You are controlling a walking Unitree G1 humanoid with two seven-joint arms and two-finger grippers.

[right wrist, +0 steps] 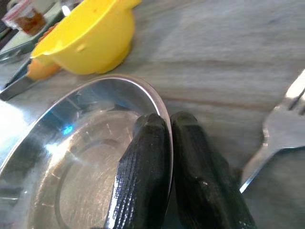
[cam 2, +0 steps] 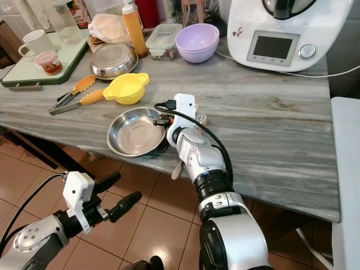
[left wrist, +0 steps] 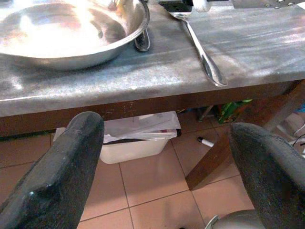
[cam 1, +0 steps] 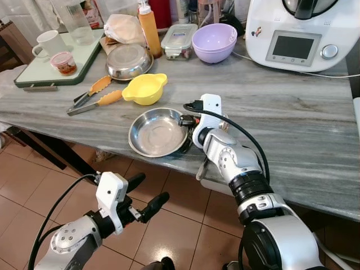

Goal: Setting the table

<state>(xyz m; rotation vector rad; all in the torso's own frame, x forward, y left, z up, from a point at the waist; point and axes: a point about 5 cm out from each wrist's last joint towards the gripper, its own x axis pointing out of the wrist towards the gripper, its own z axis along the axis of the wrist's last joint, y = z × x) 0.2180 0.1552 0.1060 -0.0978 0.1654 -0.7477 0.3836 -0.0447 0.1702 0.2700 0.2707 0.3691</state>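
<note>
A shallow steel plate [cam 1: 157, 134] lies near the front edge of the grey marble table [cam 1: 292, 124]. My right gripper [cam 1: 187, 120] is shut on the plate's right rim; in the right wrist view one finger sits inside the rim [right wrist: 143, 157] and the other outside. A steel fork [left wrist: 200, 47] lies just right of the plate, its handle [cam 2: 177, 169] ending on the table beside the plate. My left gripper [cam 1: 152, 188] hangs open just off the table edge, in front of the plate, holding nothing.
Behind the plate are a yellow bowl [cam 1: 144, 88] and orange-tipped tongs [cam 1: 93, 95]. Further back stand a steel bowl [cam 1: 128, 61], a purple bowl [cam 1: 214, 42], an orange bottle [cam 1: 149, 28], a green tray [cam 1: 34, 73] with a mug [cam 1: 49, 42], and a white kitchen machine [cam 1: 304, 34].
</note>
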